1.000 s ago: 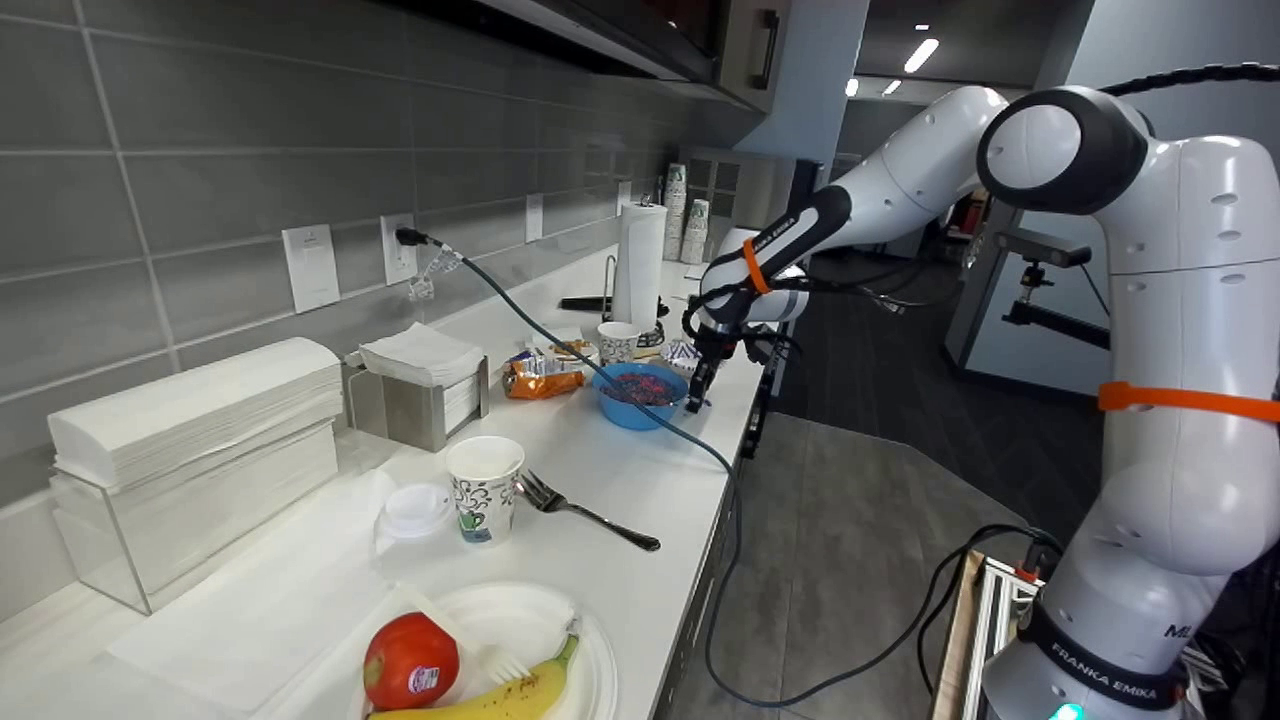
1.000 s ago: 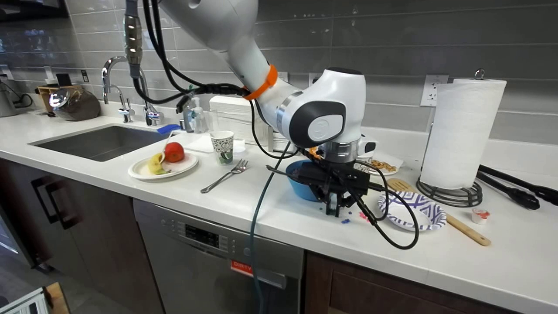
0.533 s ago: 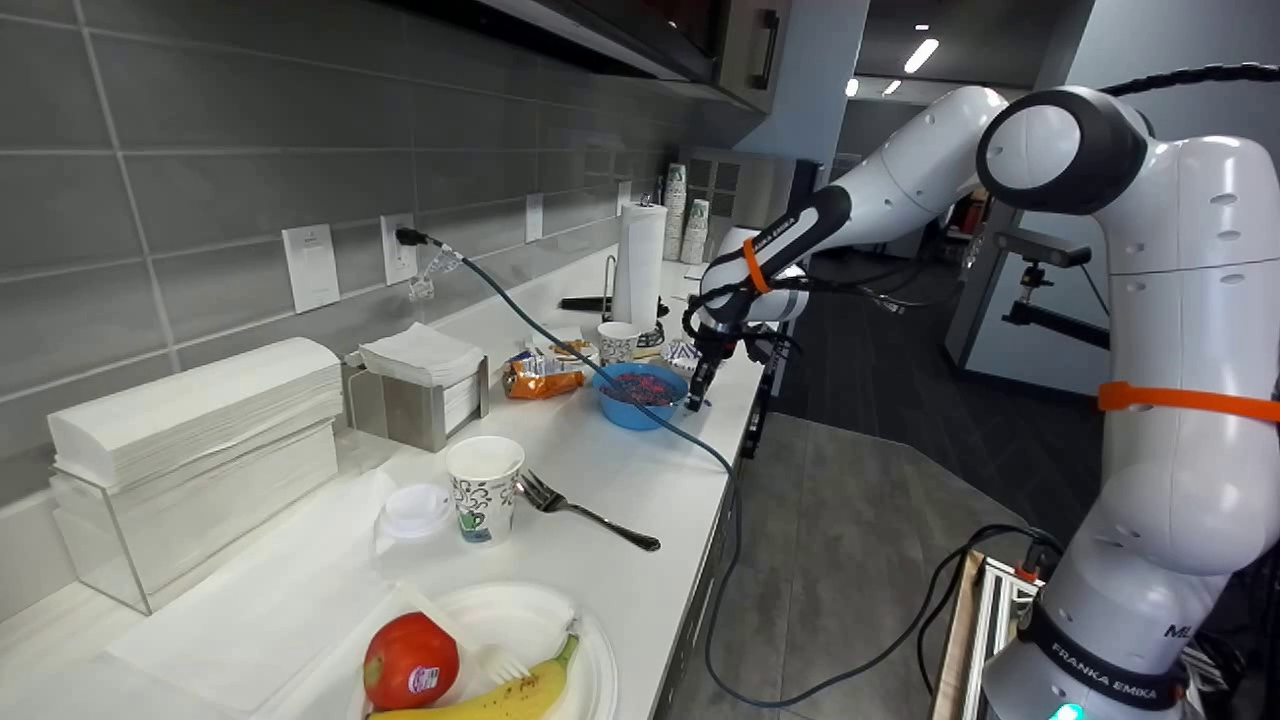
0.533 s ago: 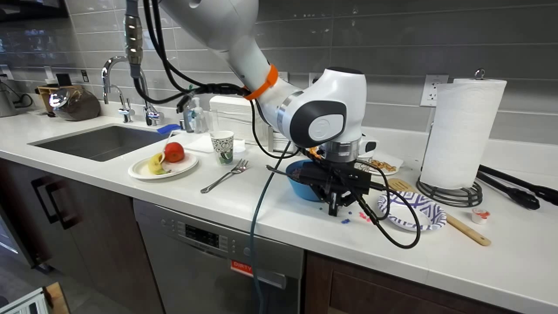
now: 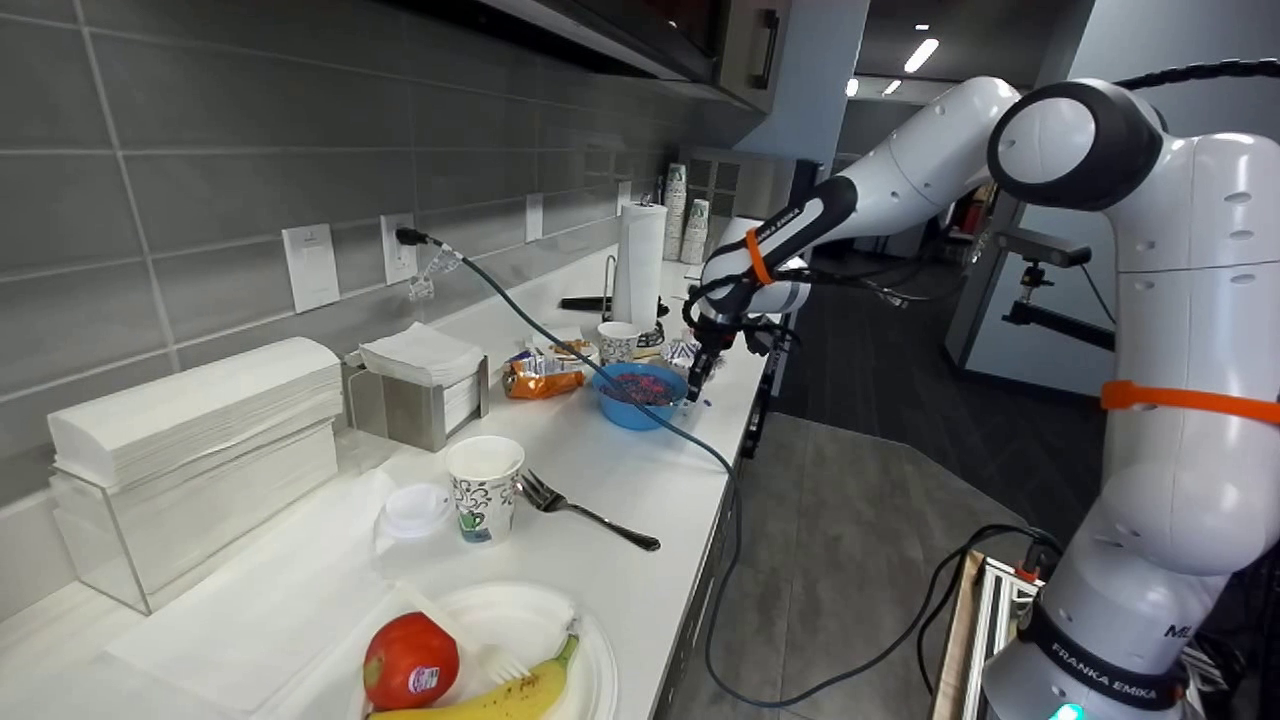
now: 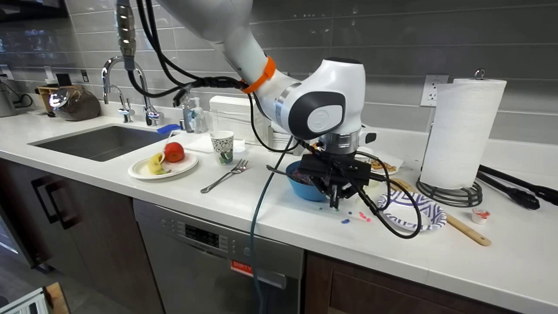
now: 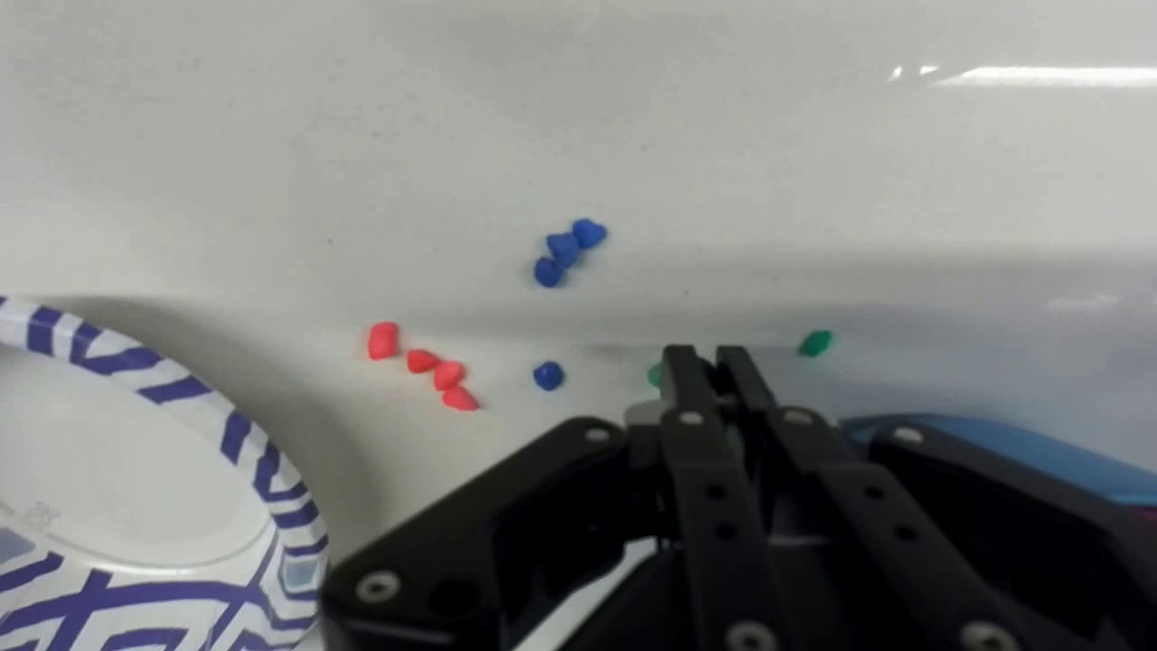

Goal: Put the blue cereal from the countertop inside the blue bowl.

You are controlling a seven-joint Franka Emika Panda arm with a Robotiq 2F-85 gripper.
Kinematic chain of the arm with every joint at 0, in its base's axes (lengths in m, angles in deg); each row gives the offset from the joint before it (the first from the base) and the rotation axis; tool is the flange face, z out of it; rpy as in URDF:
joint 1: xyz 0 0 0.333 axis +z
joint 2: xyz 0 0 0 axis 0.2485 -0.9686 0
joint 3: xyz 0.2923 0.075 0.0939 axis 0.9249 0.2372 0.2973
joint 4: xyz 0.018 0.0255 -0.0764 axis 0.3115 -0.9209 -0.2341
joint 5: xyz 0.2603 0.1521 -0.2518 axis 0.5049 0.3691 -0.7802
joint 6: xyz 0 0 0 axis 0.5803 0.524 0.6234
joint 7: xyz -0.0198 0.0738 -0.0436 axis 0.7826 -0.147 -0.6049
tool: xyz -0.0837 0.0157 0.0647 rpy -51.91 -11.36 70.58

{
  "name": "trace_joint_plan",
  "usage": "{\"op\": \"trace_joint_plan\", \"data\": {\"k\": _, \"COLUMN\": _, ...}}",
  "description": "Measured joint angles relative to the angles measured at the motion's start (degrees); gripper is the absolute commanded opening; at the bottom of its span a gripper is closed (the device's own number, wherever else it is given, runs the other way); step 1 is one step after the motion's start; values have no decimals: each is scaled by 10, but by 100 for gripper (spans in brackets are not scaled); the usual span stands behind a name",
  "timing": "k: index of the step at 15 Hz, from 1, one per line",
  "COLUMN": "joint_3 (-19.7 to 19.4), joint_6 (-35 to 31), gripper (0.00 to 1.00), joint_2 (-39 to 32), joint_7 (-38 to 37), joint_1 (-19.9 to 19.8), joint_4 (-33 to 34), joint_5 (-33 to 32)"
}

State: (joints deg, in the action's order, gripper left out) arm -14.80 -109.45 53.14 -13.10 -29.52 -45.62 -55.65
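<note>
Pincer point(image 6: 334, 204) found slightly higher than in the frame half a second earlier, as both exterior views show; the blue bowl point(image 6: 305, 190), just to its left in those views, has not shifted. Jaws of the pincer stand together, a narrow slit showing between them in the wrist view; whether a piece is pinched there cannot be told. Pincer hangs just above the countertop point(image 6: 370, 237).

Blue cereal point(image 7: 563, 248) lies on the countertop: three pieces, touching in a row, up and to the left of the pincer in the wrist view, and a single blue piece point(image 7: 548, 375) to its left. In that view, one green piece point(image 7: 816, 344) lies near, to the right of the pincer; a second green piece point(image 7: 654, 375) is partly hidden behind it. Four red pieces point(image 7: 422, 362) lie farther left, and beyond them a purple-patterned dish point(image 7: 126, 452). Blue bowl noted to the pincer's lower right, partly covered by it. Red and purplish cereal point(image 5: 645, 388) is visible inside the bowl in an exterior view. Well to the pincer's right, in an exterior view, stands a paper towel roll point(image 6: 464, 135); well to its left, a paper cup point(image 6: 223, 148)
</note>
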Motion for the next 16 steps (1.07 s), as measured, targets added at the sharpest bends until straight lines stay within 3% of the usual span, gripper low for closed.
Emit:
{"op": "trace_joint_plan", "data": {"k": 4, "joint_3": -3, "joint_6": -4, "gripper": 2, "joint_2": 31, "joint_7": -19, "joint_1": 3, "joint_4": -2, "joint_5": -4}}
{"op": "trace_joint_plan", "data": {"k": 8, "joint_3": -2, "joint_6": -60, "gripper": 2, "joint_2": 63, "joint_7": -25, "joint_1": 13, "joint_4": -12, "joint_5": -10}}
{"op": "trace_joint_plan", "data": {"k": 13, "joint_3": 21, "joint_6": -63, "gripper": 2, "joint_2": 80, "joint_7": -5, "joint_1": 23, "joint_4": -36, "joint_5": 22}}
{"op": "trace_joint_plan", "data": {"k": 14, "joint_3": 27, "joint_6": -63, "gripper": 33, "joint_2": 79, "joint_7": 5, "joint_1": 23, "joint_4": -40, "joint_5": 34}}
{"op": "trace_joint_plan", "data": {"k": 15, "joint_3": 32, "joint_6": -63, "gripper": 34, "joint_2": 78, "joint_7": 14, "joint_1": 23, "joint_4": -43, "joint_5": 44}}
{"op": "trace_joint_plan", "data": {"k": 16, "joint_3": 34, "joint_6": -63, "gripper": 41, "joint_2": 78, "joint_7": 20, "joint_1": 23, "joint_4": -47, "joint_5": 53}}
